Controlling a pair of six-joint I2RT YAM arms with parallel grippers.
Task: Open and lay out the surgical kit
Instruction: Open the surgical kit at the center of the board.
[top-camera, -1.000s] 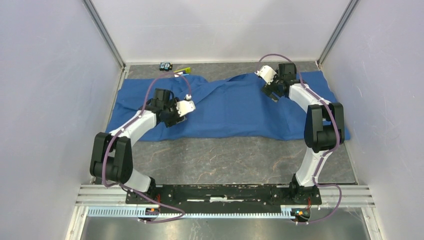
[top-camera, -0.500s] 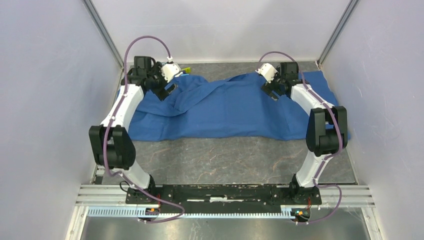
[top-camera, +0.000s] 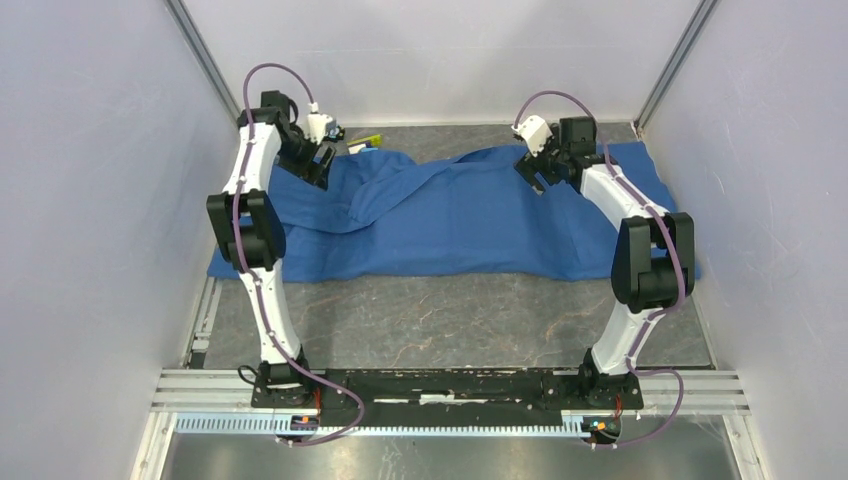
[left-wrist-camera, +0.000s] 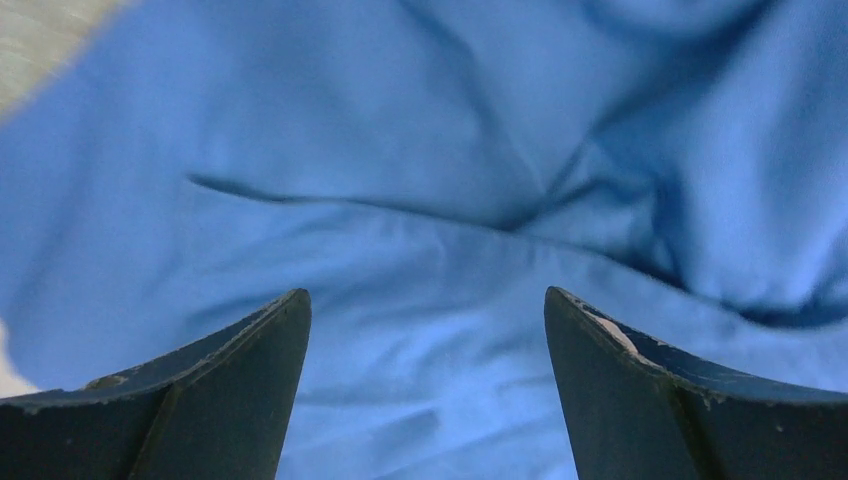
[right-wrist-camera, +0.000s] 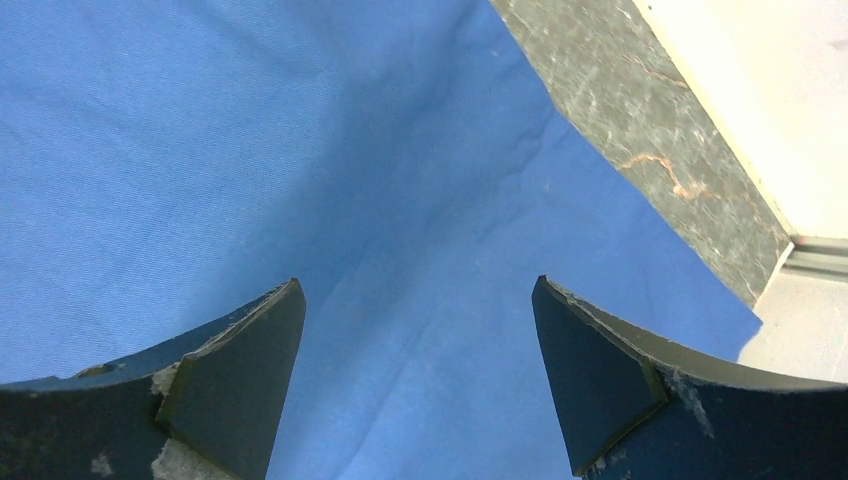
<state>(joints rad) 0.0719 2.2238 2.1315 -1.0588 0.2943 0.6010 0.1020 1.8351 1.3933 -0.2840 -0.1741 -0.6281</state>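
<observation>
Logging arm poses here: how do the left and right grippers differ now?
The left gripper hangs over rumpled folds of the blue cloth wrap; the right gripper over a smooth stretch near its edge, with bare table showing. The left arm reaches nearly straight; the right arm is bent at the elbow. Both grippers are open and empty.

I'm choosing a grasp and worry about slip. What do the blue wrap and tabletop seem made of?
Blue wrap: soft matte cloth, apparently woven; it lies in loose creases and folds. Tabletop: grey, veined like stone, low sheen; possibly laminate or vinyl, cannot tell.
</observation>
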